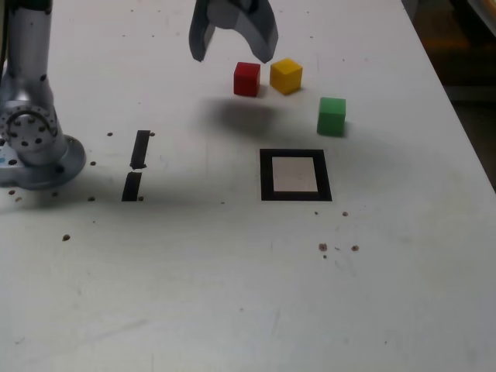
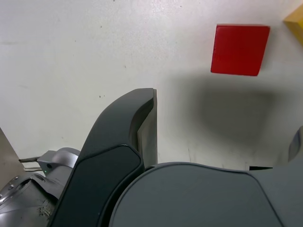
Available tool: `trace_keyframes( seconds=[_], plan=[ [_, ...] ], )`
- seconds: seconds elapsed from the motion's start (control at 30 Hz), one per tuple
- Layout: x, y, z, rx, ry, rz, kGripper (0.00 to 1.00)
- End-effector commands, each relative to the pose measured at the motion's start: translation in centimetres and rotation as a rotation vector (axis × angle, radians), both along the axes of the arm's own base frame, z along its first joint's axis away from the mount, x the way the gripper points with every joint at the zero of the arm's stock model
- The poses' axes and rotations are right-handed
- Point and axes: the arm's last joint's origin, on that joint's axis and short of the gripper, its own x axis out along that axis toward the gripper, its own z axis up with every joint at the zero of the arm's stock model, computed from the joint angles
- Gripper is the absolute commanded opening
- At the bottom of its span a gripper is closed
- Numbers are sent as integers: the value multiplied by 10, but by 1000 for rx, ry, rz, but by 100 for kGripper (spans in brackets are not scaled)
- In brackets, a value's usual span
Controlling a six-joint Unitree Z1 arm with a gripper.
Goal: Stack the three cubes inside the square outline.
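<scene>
Three cubes lie apart on the white table. In the exterior view the red cube and the yellow cube sit close together at the back, and the green cube is further to the exterior view's right. The square outline, black with a white inside, has nothing in it and lies in front of them. My gripper hangs open and empty above the table, just in front and slightly to the exterior view's left of the red cube. The wrist view shows the red cube, a corner of the yellow cube and my gripper.
Two short black strips lie to the exterior view's left of the outline. The arm's base stands at the far left. Small dark specks dot the table. The table's edge runs down the exterior view's right.
</scene>
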Motion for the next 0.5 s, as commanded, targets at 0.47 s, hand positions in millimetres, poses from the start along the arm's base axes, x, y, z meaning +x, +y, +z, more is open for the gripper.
trace_keyframes(
  seconds=[0.47],
  plan=[
    [9,39,-39,-69,37,68,94]
  ],
)
